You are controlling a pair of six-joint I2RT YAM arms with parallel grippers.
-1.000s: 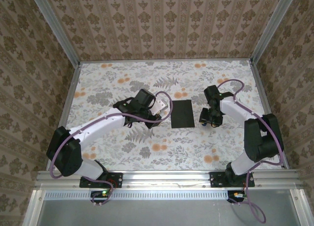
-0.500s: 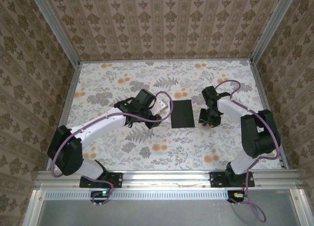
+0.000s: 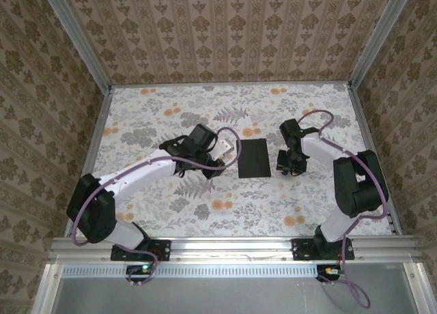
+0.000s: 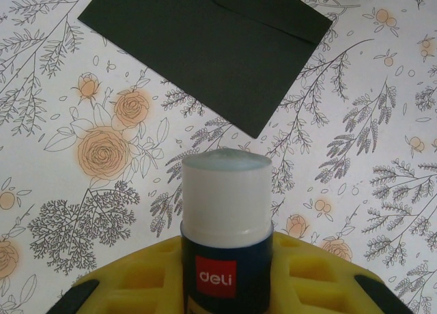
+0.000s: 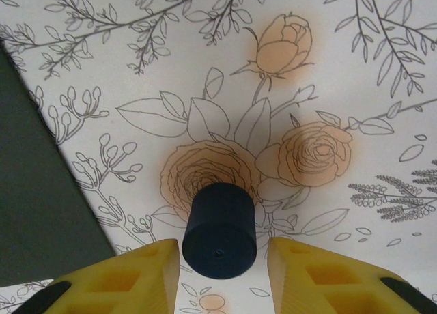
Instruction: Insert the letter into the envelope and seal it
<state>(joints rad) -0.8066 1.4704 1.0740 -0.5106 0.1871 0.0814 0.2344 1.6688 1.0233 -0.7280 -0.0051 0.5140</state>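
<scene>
From above, the envelope (image 3: 254, 158) lies between the left gripper (image 3: 222, 152) and the right gripper (image 3: 287, 168). Left wrist: jaws pinch an uncapped glue stick (image 4: 227, 191), with the envelope just ahead; a stray dab could smear it. Right wrist: jaws stand apart around the cap (image 5: 219, 231), with the envelope to their left; an off-centre close may topple the cap.

lab robot test cell: aluminium frame (image 3: 232, 245), wallpapered panel walls (image 3: 225, 34), floral-print tabletop (image 3: 252, 208)

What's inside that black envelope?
The envelope lies flat on the flowery table with its flap folded down, so only its black outside can be seen. Whatever is inside is covered, so I can't tell if it is full or empty.
</scene>
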